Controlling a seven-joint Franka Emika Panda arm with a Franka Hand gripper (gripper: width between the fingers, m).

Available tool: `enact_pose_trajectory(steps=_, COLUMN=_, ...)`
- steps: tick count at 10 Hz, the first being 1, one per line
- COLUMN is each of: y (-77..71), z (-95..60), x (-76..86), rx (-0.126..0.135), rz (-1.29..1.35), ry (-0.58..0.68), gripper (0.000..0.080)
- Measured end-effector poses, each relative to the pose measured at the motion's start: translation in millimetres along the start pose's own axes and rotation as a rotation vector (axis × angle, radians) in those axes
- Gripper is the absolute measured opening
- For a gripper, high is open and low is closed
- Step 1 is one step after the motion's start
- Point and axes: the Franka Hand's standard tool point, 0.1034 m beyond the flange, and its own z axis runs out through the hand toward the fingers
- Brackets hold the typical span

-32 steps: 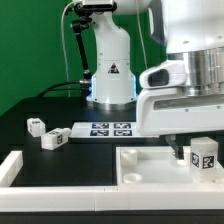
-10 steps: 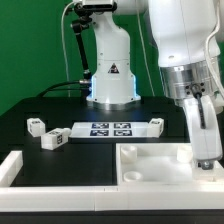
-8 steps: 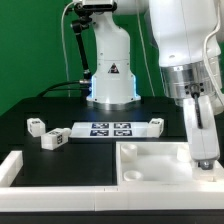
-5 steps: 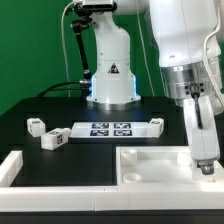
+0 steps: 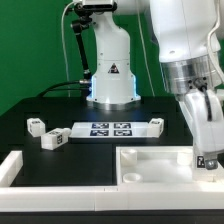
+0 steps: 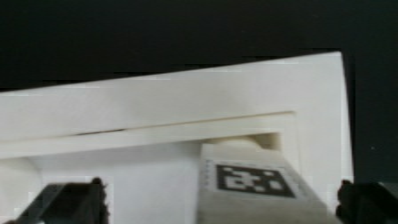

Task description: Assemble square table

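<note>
Your robot arm point(image 5: 185, 50) fills the exterior view's right and points straight down. Beneath it, low on that side, lies the square tabletop point(image 5: 150, 160): a white slab with its hollow, rimmed underside facing up. A low white rail point(image 5: 12, 166) sits apart from it, toward the exterior view's left. Behind both, flat on the black table point(image 5: 20, 145), is the marker board point(image 5: 108, 128). The near leg point(image 5: 53, 139) and the far leg point(image 5: 36, 125) lie off its left end, and the right leg point(image 5: 156, 124) lies just beside its right end. The fourth leg point(image 6: 249, 180) stands inside the tabletop's rim near a corner, tag showing. Your gripper point(image 6: 214, 203) is spread wide. One dark fingertip point(image 6: 71, 200) sits on each side of that leg, with a clear gap only on the wrist view's left.
</note>
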Motion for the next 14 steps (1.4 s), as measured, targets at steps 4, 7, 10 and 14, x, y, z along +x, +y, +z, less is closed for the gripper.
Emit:
enact_pose_trajectory(steps=4, y=3.9, z=1.4, x=-14.7, rx=-0.031, rz=-0.383, ry=0.022, gripper=0.0649)
enact_pose_trajectory(steps=7, y=2.2, z=-2.0, x=-10.2, rx=-0.053, rz=-0.792, ry=0.06, gripper=0.0649)
enact_pose_trajectory(steps=10, y=-10.1, z=-3.9, x=5.2, rx=-0.035, rz=-1.273, ry=0.115, gripper=0.0649)
enact_pose_trajectory(steps=14, y=-12.9, z=-3.3, x=13.4, rx=-0.016, rz=-1.291, ry=0.132, gripper=0.0526)
